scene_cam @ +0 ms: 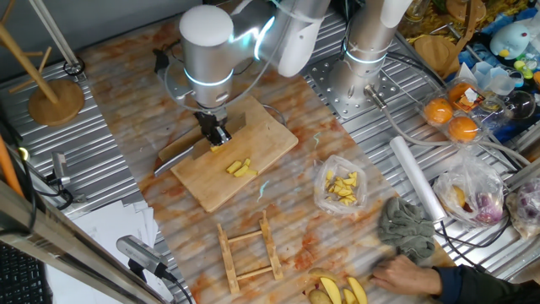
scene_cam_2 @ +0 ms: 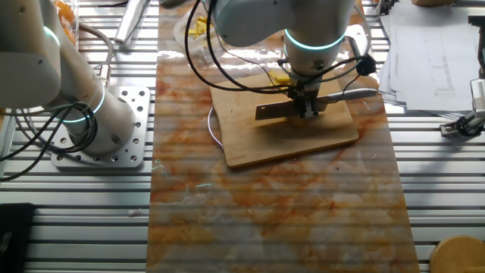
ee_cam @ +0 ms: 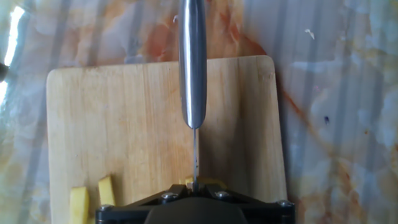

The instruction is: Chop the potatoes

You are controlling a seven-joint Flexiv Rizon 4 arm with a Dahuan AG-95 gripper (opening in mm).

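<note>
Several short yellow sticks of the potatoes [scene_cam: 240,168] lie on the wooden cutting board [scene_cam: 270,135], near its middle. My gripper [scene_cam: 218,135] hangs over the board and is shut on a knife [scene_cam_2: 273,112], whose blade is edge-down and whose silver handle [scene_cam_2: 350,95] sticks out sideways. In the hand view the handle [ee_cam: 193,62] runs away from me, and the thin blade [ee_cam: 195,155] comes down at a small potato piece [ee_cam: 204,182] right by the gripper [ee_cam: 194,186]. Two more sticks [ee_cam: 93,198] lie to the left on the board [ee_cam: 124,118].
A clear tub of yellow chunks [scene_cam: 340,187] lies right of the board. A small wooden rack [scene_cam: 249,249] is in front of it. A person's hand [scene_cam: 405,272], a grey cloth [scene_cam: 407,226] and yellow wedges [scene_cam: 337,291] are at the front right. A second arm's base [scene_cam_2: 83,114] stands beside the mat.
</note>
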